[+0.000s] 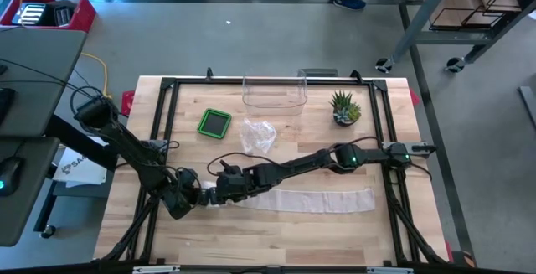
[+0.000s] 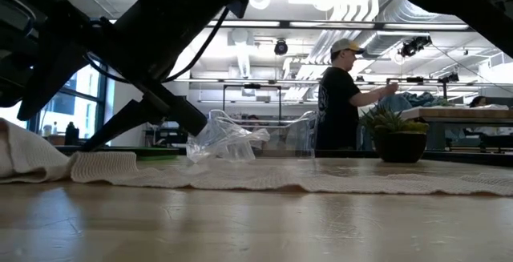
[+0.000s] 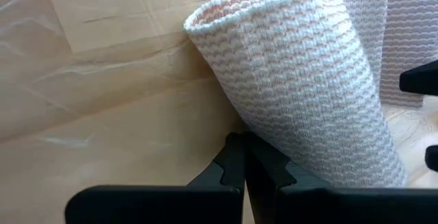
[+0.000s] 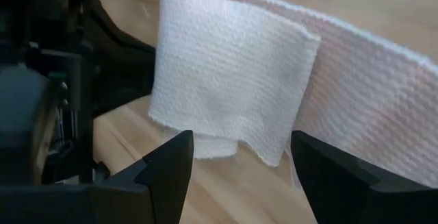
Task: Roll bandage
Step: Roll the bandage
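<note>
Bandage, a long white woven strip (image 1: 306, 199), is lying lengthwise across the wooden desk (image 1: 276, 236), its rolled end at the left tool (image 1: 201, 197). Wrist views: left tool (image 3: 245, 157) is clenching that end; right tool (image 4: 239, 162) is gaping just beside it.

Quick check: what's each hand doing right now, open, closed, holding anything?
Left hand: closed, pinching the folded end of the bandage.
Right hand: open, holding nothing, poised right at the bandage's folded end.

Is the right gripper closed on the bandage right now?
No, the right gripper stands open with the folded end of the bandage lying just ahead of its fingers.
</note>
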You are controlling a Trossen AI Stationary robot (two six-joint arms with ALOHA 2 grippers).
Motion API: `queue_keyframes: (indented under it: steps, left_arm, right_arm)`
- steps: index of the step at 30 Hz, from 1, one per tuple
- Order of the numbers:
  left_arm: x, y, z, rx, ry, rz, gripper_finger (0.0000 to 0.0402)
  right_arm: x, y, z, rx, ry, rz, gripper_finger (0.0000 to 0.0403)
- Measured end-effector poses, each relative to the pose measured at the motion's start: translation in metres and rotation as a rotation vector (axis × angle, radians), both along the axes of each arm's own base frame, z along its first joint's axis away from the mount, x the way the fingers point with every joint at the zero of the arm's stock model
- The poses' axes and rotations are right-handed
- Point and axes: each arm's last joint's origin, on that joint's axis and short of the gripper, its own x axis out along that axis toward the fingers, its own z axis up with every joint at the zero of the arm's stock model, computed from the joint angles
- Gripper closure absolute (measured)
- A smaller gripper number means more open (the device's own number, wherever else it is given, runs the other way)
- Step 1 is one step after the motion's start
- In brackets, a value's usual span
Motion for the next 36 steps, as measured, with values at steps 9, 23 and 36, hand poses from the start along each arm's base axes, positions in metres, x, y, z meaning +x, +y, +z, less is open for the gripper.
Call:
queue_keyframes:
  steps: [9,23,36]
  left_arm:
    - [-0.004,0.001,-0.001,0.008,0.046,0.003,0.0402]
    - [-0.009,-0.001,0.000,0.009,0.032,0.013,0.0402]
    - [-0.023,-0.001,0.006,0.014,0.025,-0.054,0.0401]
  right_arm:
    - [0.008,0.001,-0.014,0.063,-0.039,-0.040,0.0164]
    - [0.013,0.003,-0.016,0.046,-0.112,-0.084,0.0223]
    - [0.016,0.010,-0.021,0.080,-0.146,-0.089,0.0255]
